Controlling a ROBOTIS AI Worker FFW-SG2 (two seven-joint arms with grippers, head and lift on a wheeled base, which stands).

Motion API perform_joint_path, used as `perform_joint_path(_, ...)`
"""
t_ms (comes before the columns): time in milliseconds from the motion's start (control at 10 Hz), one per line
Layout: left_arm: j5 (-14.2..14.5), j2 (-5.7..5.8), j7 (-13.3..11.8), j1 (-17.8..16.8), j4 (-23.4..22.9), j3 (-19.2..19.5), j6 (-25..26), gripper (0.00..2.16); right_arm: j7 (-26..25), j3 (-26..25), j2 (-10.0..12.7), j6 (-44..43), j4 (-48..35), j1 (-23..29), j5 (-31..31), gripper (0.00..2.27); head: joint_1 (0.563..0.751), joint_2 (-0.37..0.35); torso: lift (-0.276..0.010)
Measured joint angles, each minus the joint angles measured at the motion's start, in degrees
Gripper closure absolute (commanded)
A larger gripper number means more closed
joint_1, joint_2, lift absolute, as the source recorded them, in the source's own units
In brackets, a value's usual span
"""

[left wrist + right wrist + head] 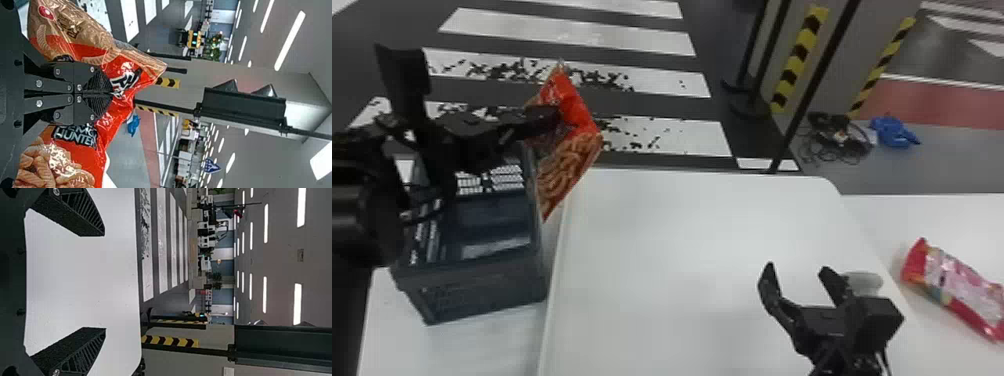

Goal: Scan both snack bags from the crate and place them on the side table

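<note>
My left gripper (111, 93) has the orange bag (564, 160) pinched between its fingers, at the upper left of the head view. The bag hangs at a slant beside the crate (477, 295); I cannot tell whether it brushes the rim. Its film is glossy and crinkled, gathered into creases around my ribbed pads, with curled snacks printed on the fuller part.

The crate is dark, boxy plastic with latticed walls. Right of it spreads the smooth white table (682, 250), round-cornered. Over its lower right, my right gripper (798, 271) is spread wide and empty, near a pale, rounded thing (864, 282) I cannot identify. Beyond, at the right edge, the pink bag (954, 285) lies flat on the side table (907, 215), shiny and pillow-shaped.

I judge the first bag delivered and the second just lifted out. Next I should bring it across for the scan, perhaps passing it to my right, keeping its soft film from slipping or snagging.
</note>
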Motion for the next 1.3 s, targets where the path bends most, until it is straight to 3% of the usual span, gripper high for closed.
perform_joint_path(400,-3.23,-0.01,1.30,-0.66,3.19,-9.54,-0.05,2.14,-0.34,-0.67,0.00,-0.42,-1.30,0.36,-0.58,0.06,0.695,-0.306,-0.098)
perform_joint_path(900,-1.99,-0.01,3.70,0.02,10.36,-16.78,-2.98,2.14,-0.71,-1.53,0.00,-0.76,-2.27,0.72,-1.14,0.06,0.695,-0.350,-0.098)
perform_joint_path(1300,-1.02,-0.01,8.29,0.70,19.67,-26.14,-12.90,2.14,-0.80,-2.02,0.00,-1.19,-2.28,0.89,-1.67,0.06,0.695,-0.350,-0.098)
